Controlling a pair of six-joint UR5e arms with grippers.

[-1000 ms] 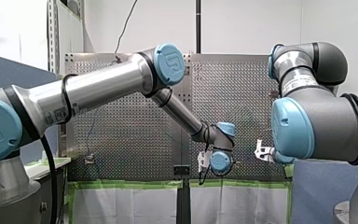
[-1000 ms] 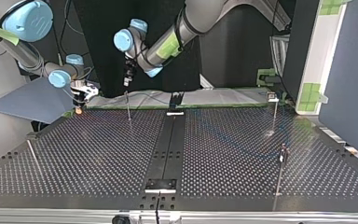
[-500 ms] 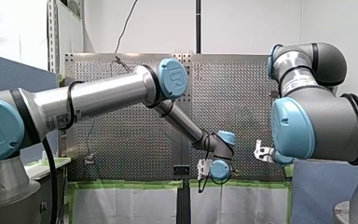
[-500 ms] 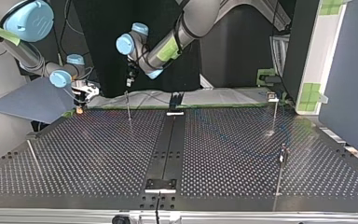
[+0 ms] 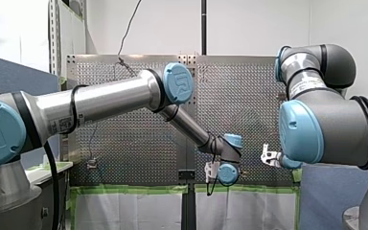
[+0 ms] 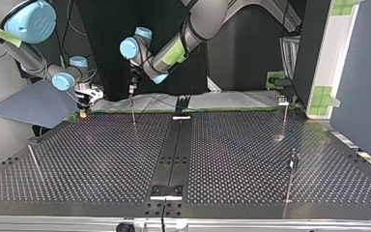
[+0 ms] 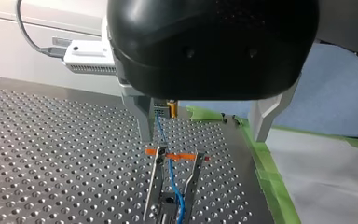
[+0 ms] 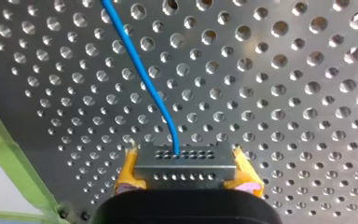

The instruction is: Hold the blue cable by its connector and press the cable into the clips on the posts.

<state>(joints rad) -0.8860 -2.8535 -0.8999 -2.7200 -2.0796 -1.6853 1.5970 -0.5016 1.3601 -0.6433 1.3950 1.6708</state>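
Note:
The blue cable [image 8: 142, 79] runs from a grey connector [image 8: 184, 161] out over the perforated table. My right gripper [image 8: 186, 171] is shut on that connector with its yellow pads [image 8: 128, 170]. In the left wrist view the cable [image 7: 173, 184] passes between the two prongs of a clip post [image 7: 154, 182] with an orange band [image 7: 177, 156]. My left gripper [image 7: 203, 138] hangs open just above this post, its metal fingers wide apart and holding nothing. In the top view my left gripper [image 6: 132, 89] is over the thin post [image 6: 133, 111], and my right gripper [image 6: 83, 107] is at the far left edge.
More thin posts stand at the top view's right [image 6: 285, 116], near right [image 6: 290, 176] and near left [image 6: 34, 164]. A black rail [image 6: 174, 150] runs down the table's middle. Green tape [image 7: 261, 158] marks the table edge by the clip.
My left gripper has come down, closer over the clip post. My right arm has stayed still with the connector.

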